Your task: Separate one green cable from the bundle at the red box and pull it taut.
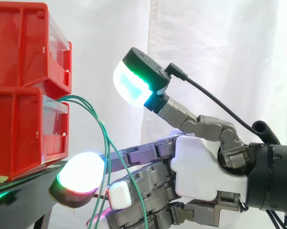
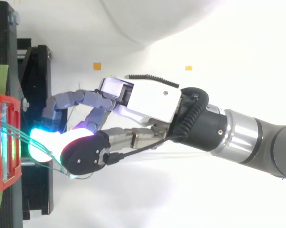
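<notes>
The one hand [image 1: 205, 167] enters from the right edge of the side view and is open. Its thumb is lifted high toward the upper middle of the frame, with the green-white pad [image 1: 131, 83] well apart from the rest. One finger reaches straight left, its white-magenta pad [image 1: 81, 176] at lower left just beside the black stand [image 1: 19, 198]. The fingers below it are partly bent.

The green cables [image 1: 104, 136] leave the front of the lower red bin [image 1: 15, 133] at left centre. They arc right and then drop across the fingers to the bottom edge. At least two strands can be counted at the bin. Lower down they cross, and the exact number cannot be told, nor whether any strand is caught between fingers.

Two red bins stand stacked at the left edge, the upper one [image 1: 19, 57] on the lower. In the top view the single arm [image 2: 247, 137] comes in from the right, and two small orange markers [image 2: 97, 66] lie on the white floor near the top.
</notes>
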Available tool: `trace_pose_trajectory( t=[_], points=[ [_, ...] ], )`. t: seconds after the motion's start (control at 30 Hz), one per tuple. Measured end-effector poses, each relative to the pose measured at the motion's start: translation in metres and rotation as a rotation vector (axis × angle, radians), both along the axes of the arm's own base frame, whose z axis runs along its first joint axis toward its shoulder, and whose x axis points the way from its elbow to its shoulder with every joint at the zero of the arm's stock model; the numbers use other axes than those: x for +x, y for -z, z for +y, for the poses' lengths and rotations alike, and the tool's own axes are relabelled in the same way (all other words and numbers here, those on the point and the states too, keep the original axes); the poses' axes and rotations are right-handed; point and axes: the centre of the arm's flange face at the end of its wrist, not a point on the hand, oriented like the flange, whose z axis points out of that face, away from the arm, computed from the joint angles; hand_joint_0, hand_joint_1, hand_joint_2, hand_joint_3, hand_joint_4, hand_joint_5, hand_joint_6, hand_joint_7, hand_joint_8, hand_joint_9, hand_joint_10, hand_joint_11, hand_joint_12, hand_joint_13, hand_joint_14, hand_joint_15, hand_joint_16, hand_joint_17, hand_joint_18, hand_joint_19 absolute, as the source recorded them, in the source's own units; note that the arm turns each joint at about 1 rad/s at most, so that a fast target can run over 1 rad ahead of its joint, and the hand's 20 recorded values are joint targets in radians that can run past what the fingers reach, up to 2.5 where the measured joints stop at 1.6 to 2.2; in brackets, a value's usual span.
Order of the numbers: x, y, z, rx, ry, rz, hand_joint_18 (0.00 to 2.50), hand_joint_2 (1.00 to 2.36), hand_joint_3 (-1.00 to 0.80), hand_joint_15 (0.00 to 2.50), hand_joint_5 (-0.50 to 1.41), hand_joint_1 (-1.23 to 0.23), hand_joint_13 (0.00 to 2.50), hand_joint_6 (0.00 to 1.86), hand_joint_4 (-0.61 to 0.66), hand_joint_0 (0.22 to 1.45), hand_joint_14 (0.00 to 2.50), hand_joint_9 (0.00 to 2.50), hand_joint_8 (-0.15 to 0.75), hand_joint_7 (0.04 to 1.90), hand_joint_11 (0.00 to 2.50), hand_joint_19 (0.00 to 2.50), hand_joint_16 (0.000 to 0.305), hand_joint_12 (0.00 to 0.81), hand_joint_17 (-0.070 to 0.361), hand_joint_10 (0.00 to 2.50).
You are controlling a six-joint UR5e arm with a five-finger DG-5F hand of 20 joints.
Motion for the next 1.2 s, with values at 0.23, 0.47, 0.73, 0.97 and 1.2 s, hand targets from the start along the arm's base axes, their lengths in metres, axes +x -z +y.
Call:
trace_pose_trajectory(
  t=[0.23, 0.47, 0.73, 0.97, 1.2],
  points=[
    [0.003, -0.007, 0.014, 0.007, -0.017, -0.006, 1.2, 1.0, -0.5, 0.3, 0.05, -0.37, 1.05, 0.51, 0.34, 0.32, 0.01, 1.44, 0.334, 1.08, 0.11, 0.22, 0.111, 0.446, 0.249, 0.0],
    [0.005, -0.014, 0.018, 0.015, -0.024, 0.001, 1.18, 1.0, -0.5, 0.3, 0.05, -0.38, 1.06, 0.51, 0.34, 0.34, 0.01, 1.45, 0.332, 1.08, 0.11, 0.22, 0.109, 0.442, 0.245, 0.0],
    [0.002, -0.017, 0.02, 0.026, -0.029, 0.037, 1.16, 1.0, -0.5, 0.31, 0.06, -0.43, 1.07, 0.51, 0.27, 0.37, 0.01, 1.5, 0.313, 1.1, 0.13, 0.25, 0.104, 0.418, 0.235, 0.01],
    [-0.003, -0.026, 0.021, 0.022, -0.033, 0.069, 1.17, 1.0, -0.5, 0.32, 0.07, -0.44, 1.12, 0.51, 0.24, 0.38, 0.01, 1.57, 0.294, 1.13, 0.14, 0.25, 0.102, 0.401, 0.229, 0.01],
    [-0.008, -0.041, 0.02, 0.018, -0.031, 0.079, 1.18, 1.0, -0.5, 0.32, 0.08, -0.44, 1.13, 0.51, 0.23, 0.38, 0.01, 1.58, 0.289, 1.13, 0.15, 0.26, 0.102, 0.399, 0.229, 0.01]
  ],
)
